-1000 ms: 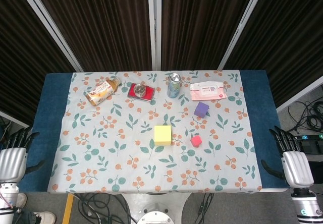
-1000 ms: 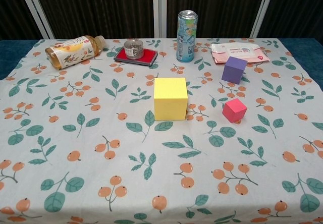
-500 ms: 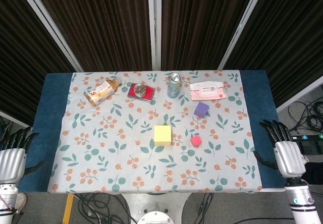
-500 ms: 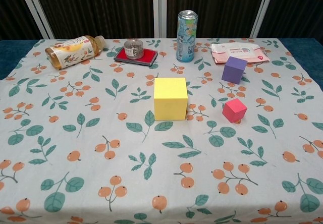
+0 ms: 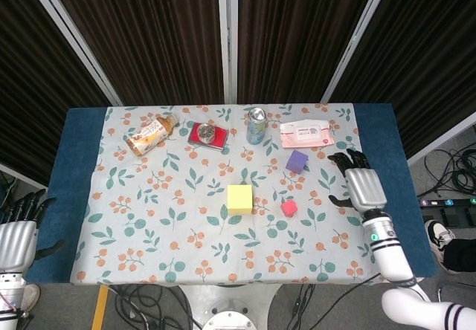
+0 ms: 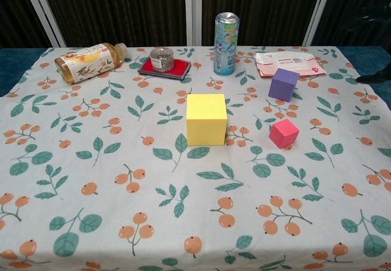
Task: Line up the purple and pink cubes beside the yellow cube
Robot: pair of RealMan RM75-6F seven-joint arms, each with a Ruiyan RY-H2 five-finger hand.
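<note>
Reach phase, nothing grasped yet: right hand (image 5: 362,185) above the bench (image 5: 78,181) edge with fingers spread and empty, near the purple cube (image 5: 297,160); left hand (image 5: 16,233) low beside the left edge, fingers apart, idle. Purple cube behind and right of the yellow cube (image 5: 239,198), pink cube (image 5: 288,208) close on its right, none touching. Next, probably: closing over the purple cube, then setting it in line.

A matt printed cloth table cover (image 6: 91,161) was seen; a glossy metal drinks can (image 6: 226,35) and a shiny clear plastic bottle (image 6: 88,61) were noted.
</note>
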